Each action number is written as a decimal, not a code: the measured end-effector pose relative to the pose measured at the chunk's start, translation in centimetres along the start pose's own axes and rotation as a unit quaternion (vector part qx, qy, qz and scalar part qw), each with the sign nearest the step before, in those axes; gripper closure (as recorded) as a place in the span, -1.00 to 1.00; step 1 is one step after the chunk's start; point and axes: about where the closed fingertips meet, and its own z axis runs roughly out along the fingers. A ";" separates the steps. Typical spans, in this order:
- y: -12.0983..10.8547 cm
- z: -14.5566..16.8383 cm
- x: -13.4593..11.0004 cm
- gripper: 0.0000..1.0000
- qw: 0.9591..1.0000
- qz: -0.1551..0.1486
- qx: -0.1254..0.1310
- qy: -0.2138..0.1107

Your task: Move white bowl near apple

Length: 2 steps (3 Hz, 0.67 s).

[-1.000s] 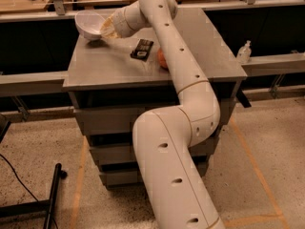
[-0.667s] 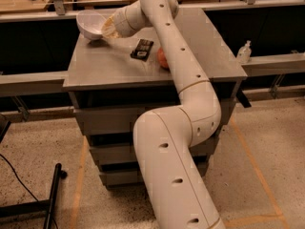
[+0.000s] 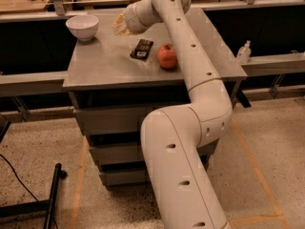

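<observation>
Gripper (image 3: 122, 25) is hovering over the back of the table (image 3: 107, 68), just to the right of the white bowl (image 3: 82, 26). It's not touching the bowl, there's a clear gap between them. Honestly can't tell from the one camera view whether it's spread or closed, but nothing seems to be in it.

The bowl sits upright on its foot at the far left corner, well apart from the apple (image 3: 167, 56). The apple is over toward the right side, with a flat black packet (image 3: 142, 49) just beside it on the left. The arm (image 3: 190, 61) runs right past the apple.

My take on handling: the bowl looks like glossy ceramic, so stiff, slick and chippable, probably light enough. I'd pinch the rim wall, one side inside and one outside, on the edge nearest the gripper. Squeezing across the outside would likely let it squirt out. Set it down gently so it doesn't knock the packet or apple.
</observation>
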 end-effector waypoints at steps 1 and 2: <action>0.3 -1.1 0.8 1.00 1.000 0.005 -0.005 0.010; -0.4 -2.0 1.3 0.63 0.996 0.068 0.046 -0.023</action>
